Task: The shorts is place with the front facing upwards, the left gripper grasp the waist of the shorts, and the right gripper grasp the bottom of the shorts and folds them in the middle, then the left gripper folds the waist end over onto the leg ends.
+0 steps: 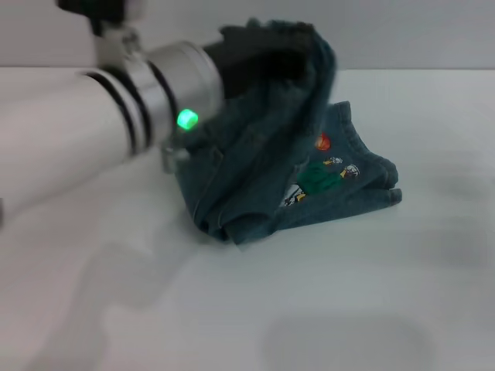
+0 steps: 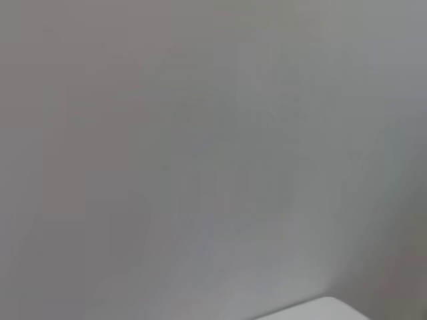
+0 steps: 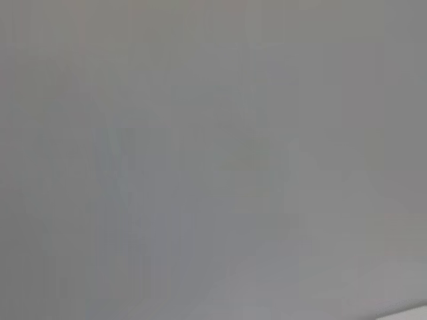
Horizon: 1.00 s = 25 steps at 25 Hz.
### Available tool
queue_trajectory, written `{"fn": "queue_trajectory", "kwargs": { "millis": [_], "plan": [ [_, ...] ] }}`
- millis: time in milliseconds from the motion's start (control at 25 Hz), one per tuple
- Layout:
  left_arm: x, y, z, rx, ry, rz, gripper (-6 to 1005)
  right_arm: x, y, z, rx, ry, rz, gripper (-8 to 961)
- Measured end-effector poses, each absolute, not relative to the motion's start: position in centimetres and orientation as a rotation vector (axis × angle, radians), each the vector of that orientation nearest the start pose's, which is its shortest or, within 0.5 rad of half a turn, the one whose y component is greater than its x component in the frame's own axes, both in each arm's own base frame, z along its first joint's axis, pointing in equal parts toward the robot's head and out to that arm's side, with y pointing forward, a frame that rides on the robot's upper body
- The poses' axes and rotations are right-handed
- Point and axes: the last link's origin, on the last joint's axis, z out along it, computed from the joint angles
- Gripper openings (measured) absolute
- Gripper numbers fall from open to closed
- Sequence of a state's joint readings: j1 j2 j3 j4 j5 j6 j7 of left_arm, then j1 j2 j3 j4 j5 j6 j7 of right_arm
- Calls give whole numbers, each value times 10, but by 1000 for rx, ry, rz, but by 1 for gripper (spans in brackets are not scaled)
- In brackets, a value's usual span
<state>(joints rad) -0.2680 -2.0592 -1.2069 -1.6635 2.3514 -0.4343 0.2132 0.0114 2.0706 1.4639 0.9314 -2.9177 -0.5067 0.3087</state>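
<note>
The left arm is reaching across the head view from the left, green light glowing, its left claw raised above the bench and gripping a lifted fold of the shorts. The rest of the shorts is lying bunched on the bench, emblem up. Both wrist views are showing only blank grey.
</note>
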Motion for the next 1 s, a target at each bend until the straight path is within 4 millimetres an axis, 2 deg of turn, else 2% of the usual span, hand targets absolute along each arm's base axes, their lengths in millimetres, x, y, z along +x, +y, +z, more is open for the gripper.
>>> {"fn": "queue_trajectory", "kwargs": {
  "millis": [40, 200, 280, 360, 400, 560, 720, 1000],
  "plan": [
    [-72, 336, -32, -2260, -765, -753, 54, 341, 313, 32, -1430, 879, 662, -1],
    [-59, 317, -75, -2373, -648, -746, 58, 342, 313, 33, -1428, 876, 663, -1],
    [-54, 311, -90, -2413, -620, -744, 59, 340, 313, 33, -1430, 872, 668, -1],
    [-51, 308, -99, -2442, -603, -744, 61, 339, 313, 33, -1432, 868, 673, -1],
    [-50, 308, -101, -2450, -602, -743, 97, 338, 313, 33, -1433, 866, 675, -1],
    [-53, 310, -102, -2442, -602, -740, 240, 335, 313, 30, -1445, 863, 682, -1],
    [-66, 312, -95, -2387, -634, -744, 395, 328, 309, 24, -1469, 835, 713, -1],
    [-106, 315, -85, -2280, -658, -677, 614, 315, 300, 10, -1525, 745, 793, -2]
  ]
}}
